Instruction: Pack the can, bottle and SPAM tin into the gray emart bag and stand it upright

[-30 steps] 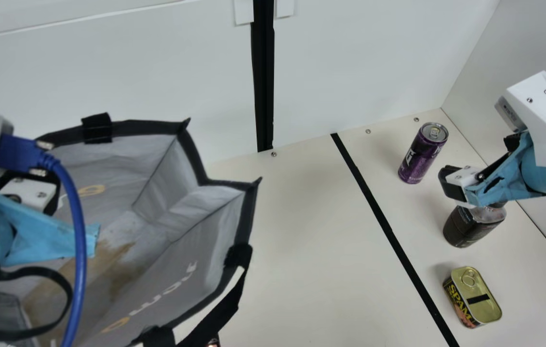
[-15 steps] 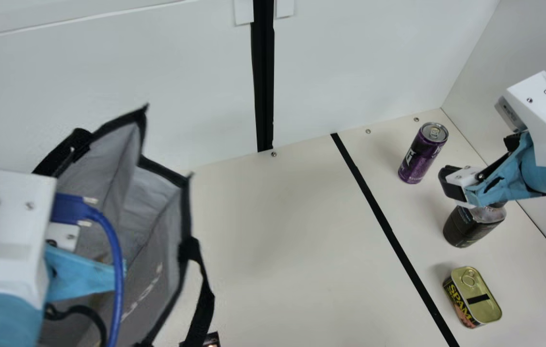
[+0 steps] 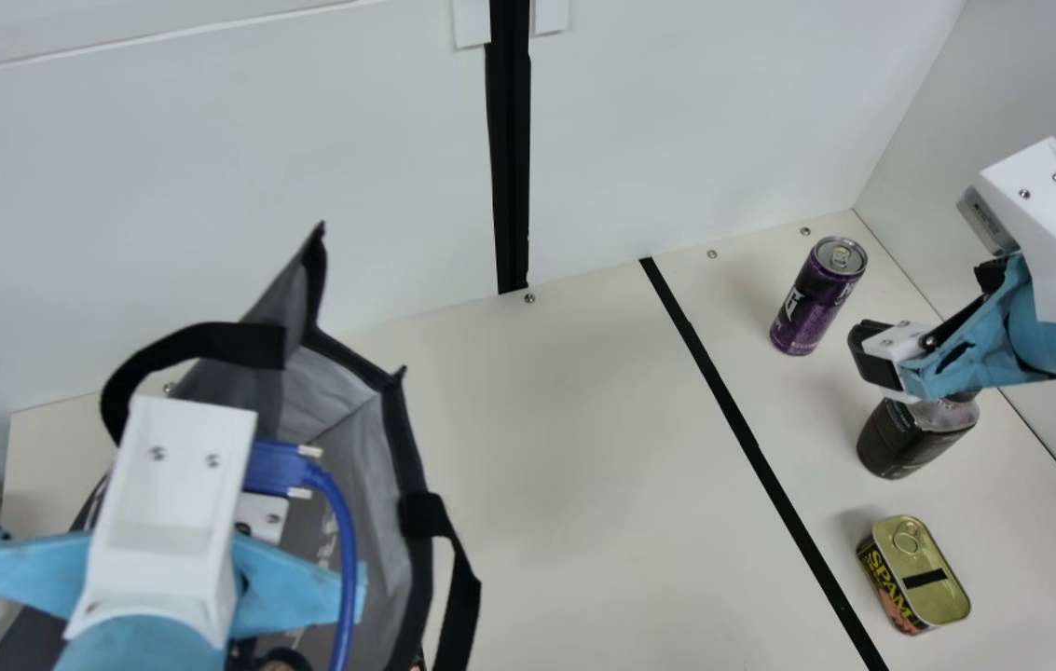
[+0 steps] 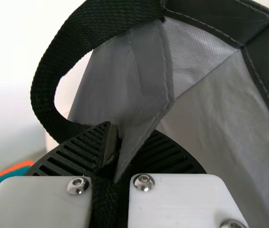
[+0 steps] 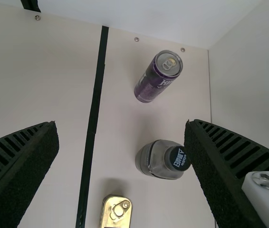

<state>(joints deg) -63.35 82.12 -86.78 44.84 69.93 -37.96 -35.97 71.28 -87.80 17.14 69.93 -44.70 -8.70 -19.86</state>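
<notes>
Gray emart bag (image 3: 404, 457): at the left arm's side of the cream table (image 3: 583, 466), its mouth partly open, its handle (image 4: 53, 66) looping up in the left wrist view.
Left gripper (image 4: 127, 142): fingers clamped on the bag's edge.
Right gripper (image 5: 121, 122): fingers wide apart and holding nothing, near the bottle (image 3: 905, 443).
Can (image 3: 812, 303): purple, upright beyond the black line (image 3: 733, 410) from the bag.
SPAM tin (image 3: 921, 568): lid up, on the bottle's side of that line.
Step in hand: apparently readying the bag; packing has yet to begin, with all three goods outside.
Next move: likely calls for squaring and steadying the open mouth, then a first grasp by the right gripper, probably of the bottle.
Print: the tin's name shows yellow on its dark side; the can bears pale lettering, the bottle a dark label, both left unquoted.
</notes>
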